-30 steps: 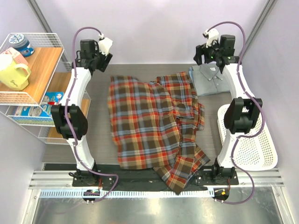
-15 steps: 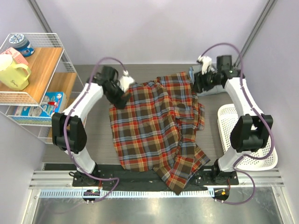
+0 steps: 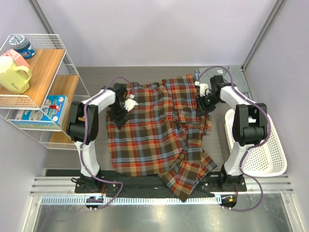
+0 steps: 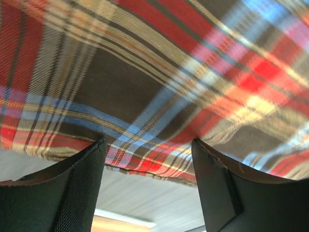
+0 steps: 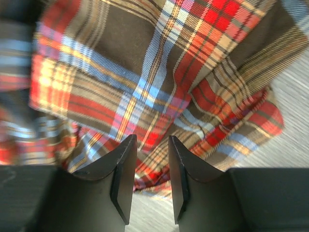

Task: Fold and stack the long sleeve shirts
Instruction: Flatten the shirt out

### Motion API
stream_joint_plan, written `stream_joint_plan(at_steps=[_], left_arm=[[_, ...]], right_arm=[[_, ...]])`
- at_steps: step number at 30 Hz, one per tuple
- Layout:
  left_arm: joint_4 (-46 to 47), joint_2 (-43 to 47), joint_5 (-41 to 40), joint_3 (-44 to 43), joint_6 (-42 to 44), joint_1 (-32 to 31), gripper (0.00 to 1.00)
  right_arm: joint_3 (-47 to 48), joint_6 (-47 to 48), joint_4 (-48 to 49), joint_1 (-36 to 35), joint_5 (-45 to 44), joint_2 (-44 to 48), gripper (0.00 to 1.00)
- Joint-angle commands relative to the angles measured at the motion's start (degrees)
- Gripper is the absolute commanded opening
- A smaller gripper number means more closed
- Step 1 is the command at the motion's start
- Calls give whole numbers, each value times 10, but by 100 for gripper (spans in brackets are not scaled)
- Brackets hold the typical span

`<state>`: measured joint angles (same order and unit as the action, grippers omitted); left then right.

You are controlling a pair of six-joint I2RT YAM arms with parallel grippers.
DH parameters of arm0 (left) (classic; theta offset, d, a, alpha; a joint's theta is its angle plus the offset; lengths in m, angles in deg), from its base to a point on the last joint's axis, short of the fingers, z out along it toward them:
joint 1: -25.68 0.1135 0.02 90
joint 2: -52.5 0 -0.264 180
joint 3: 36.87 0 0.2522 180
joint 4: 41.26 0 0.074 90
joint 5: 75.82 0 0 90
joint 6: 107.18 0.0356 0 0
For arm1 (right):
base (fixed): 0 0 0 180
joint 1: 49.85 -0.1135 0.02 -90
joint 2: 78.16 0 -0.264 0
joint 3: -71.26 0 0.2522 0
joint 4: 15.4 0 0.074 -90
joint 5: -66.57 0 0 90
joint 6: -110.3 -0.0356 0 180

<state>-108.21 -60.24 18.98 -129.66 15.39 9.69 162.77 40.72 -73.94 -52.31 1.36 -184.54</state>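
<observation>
Grey bench (image 3: 212,140) holds the plaid shirt (image 3: 149,130), left of the basket (image 3: 277,164). Left claw (image 4: 148,145) is wide open; right claw (image 5: 152,140) half shut, grip I cannot tell. I should pinch both edges evenly.

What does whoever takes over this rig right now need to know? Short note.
Left gripper: open, at the far-left edge of the plaid shirt, nothing pinched.
Right gripper: jaws narrow at the plaid shirt's far-right edge, with cloth in the gap. A firm grip cannot be confirmed.
Plaid shirt: spread unfolded across the middle of the table, one near corner lying over the rail between the arm bases.
Grey-blue shirt: partly hidden at the far edge by the right arm.
Done: no fold on the plaid shirt.
Left: fold the plaid shirt, then stack the two shirts.
</observation>
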Motion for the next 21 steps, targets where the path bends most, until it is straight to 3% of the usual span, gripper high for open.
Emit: stream_joint_plan(at_steps=[1,4,9,13,17,21], left_arm=[[16,-48,-103,-46,91,64,72],[9,-82,-139,-107,116,93,71],[-42,-1,-18,-145,84,98,73],[-75,80,63,-72,79,68,76],[-64,107,73,7,78,55,76],[-23,104,60,57,72,56,76]], right_arm=[[4,-4,36,-10,-57,-35,37],[27,-6,39,-11,-77,-49,37],[56,6,36,-13,-89,-42,38],[46,17,10,-32,-78,-8,37],[6,31,14,-57,-89,7,38],[13,30,22,-60,-106,-36,37]])
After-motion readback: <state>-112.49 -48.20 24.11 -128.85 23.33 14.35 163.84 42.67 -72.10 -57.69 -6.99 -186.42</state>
